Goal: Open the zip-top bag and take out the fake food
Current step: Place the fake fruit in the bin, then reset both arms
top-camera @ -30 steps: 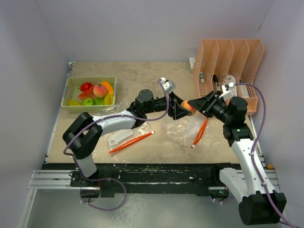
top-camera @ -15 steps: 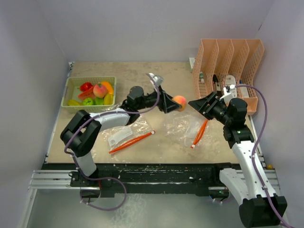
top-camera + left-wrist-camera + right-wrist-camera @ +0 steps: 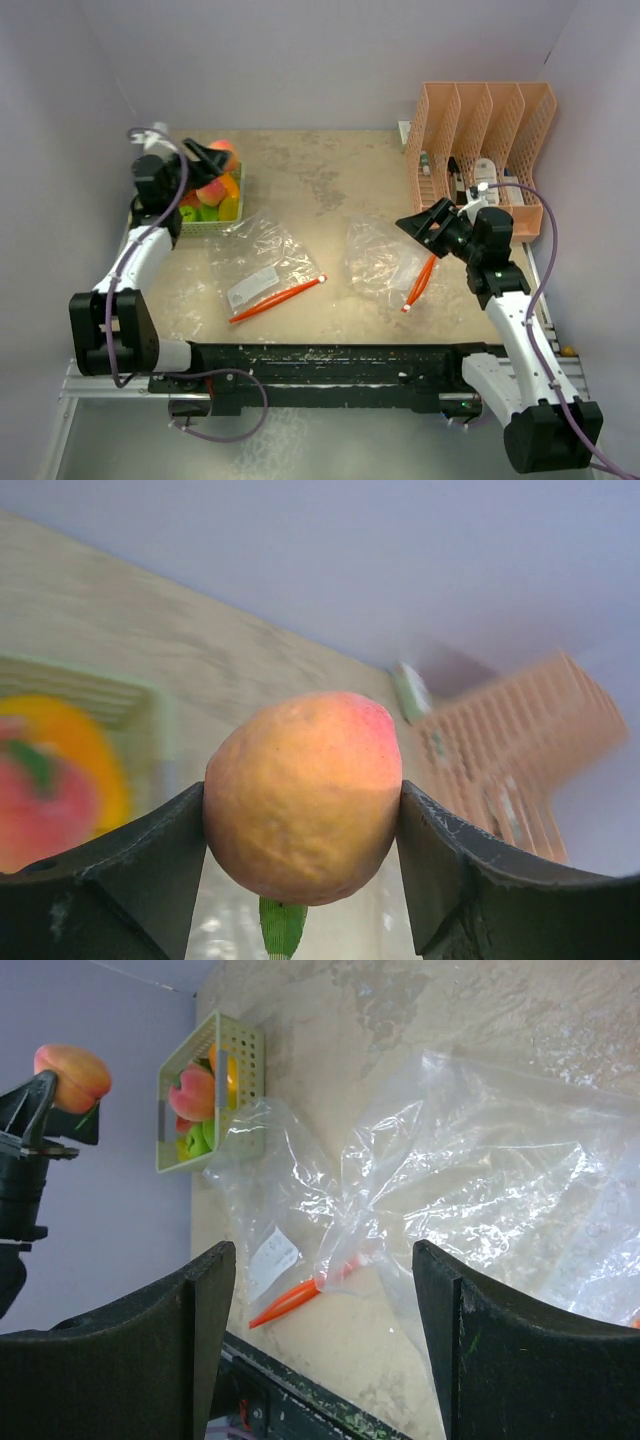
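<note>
Nearly done, by the look of it: both bags lie flat and seem emptied, and the last piece is in the air

Left gripper [image 3: 300, 825] is pinching a peach [image 3: 305, 770] between its two fingers, held above the table at ten o'clock, over or just beside the basket [image 3: 243, 1095]. I judge that only the drop into the basket is left for this one

Basket sits at ten o'clock, with toy fruits [image 3: 222, 198] piled inside. I count at least four (peach-pink, orange, green, yellow-green), though the left arm covers part of it, so there may be more

Left bag [image 3: 262, 250] lies at eight o'clock of table centre, its orange zip strip [image 3: 277, 299] along the near edge. Nothing coloured shows through the plastic

Right bag [image 3: 378, 258] lies at four o'clock, crumpled, its own orange strip [image 3: 421, 284] at its right edge. It looks empty too

Right gripper [image 3: 320, 1260] hangs over the right bag with fingers spread and nothing between them

Rack [image 3: 480, 125] stands at two o'clock, apart from the work

Count: two bags, two zip strips, one basket, one peach in hand, four or more fruits binned, one rack with four slots
</note>
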`<state>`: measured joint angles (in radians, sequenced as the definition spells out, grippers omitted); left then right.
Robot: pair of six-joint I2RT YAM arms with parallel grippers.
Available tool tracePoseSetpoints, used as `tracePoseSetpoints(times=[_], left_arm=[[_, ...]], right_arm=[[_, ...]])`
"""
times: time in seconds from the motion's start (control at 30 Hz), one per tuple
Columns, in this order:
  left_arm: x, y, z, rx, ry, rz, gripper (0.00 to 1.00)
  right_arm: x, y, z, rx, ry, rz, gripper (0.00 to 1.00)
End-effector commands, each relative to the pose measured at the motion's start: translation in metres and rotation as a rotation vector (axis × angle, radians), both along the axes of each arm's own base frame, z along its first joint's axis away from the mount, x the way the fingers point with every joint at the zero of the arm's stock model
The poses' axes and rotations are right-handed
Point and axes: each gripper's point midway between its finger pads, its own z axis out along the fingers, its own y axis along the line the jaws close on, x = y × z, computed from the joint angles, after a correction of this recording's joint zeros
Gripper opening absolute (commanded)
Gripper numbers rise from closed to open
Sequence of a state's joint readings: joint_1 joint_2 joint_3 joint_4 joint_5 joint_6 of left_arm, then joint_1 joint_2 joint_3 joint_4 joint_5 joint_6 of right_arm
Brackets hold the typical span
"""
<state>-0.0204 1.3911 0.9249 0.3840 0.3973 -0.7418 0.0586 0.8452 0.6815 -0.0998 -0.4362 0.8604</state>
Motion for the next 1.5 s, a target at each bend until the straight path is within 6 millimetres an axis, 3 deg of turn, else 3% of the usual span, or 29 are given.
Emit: tracePoseSetpoints(times=[0.0, 0.13, 0.27, 0.43, 0.6, 0.73, 0.9, 1.03, 1.2, 1.27, 1.4, 1.47], left_arm=[[-0.006, 0.11, -0.041, -0.066, 0.221, 0.346, 0.59], [-0.017, 0.179, -0.076, -0.088, 0.347, 0.57, 0.61], [-0.025, 0.218, -0.106, -0.149, 0.432, 0.701, 0.62], [-0.033, 0.235, -0.12, -0.178, 0.472, 0.782, 0.69], [-0.03, 0.233, -0.12, -0.176, 0.479, 0.762, 1.0], [-0.028, 0.228, -0.11, -0.173, 0.448, 0.726, 0.99], [-0.028, 0.211, -0.076, -0.151, 0.344, 0.669, 0.99], [-0.03, 0.188, -0.043, -0.079, 0.275, 0.625, 0.99], [-0.033, 0.142, 0.002, 0.019, 0.162, 0.528, 0.99], [-0.034, 0.117, 0.007, 0.052, 0.139, 0.465, 0.99], [-0.039, 0.089, -0.001, 0.124, 0.155, 0.408, 0.99], [-0.044, 0.078, -0.007, 0.146, 0.162, 0.38, 0.99]], right_arm=[[0.006, 0.0, 0.001, -0.022, -0.042, 0.016, 0.73], [0.007, 0.001, -0.004, -0.032, -0.036, 0.027, 0.73], [0.006, 0.001, -0.007, -0.04, -0.03, 0.038, 0.73], [0.006, 0.001, -0.012, -0.045, -0.023, 0.04, 0.73], [0.006, 0.003, -0.015, -0.037, -0.017, 0.05, 0.73], [0.006, 0.003, -0.015, -0.038, -0.018, 0.052, 0.73], [0.006, 0.002, -0.018, -0.041, -0.015, 0.047, 0.73], [0.008, 0.002, -0.021, -0.047, -0.01, 0.049, 0.73], [0.013, -0.004, -0.025, -0.103, -0.027, 0.035, 0.7], [0.017, -0.013, -0.03, -0.168, -0.031, 0.01, 0.55], [0.029, -0.042, -0.038, -0.322, -0.039, -0.098, 0.05], [0.031, -0.049, -0.044, -0.366, -0.027, -0.117, 0.0]])
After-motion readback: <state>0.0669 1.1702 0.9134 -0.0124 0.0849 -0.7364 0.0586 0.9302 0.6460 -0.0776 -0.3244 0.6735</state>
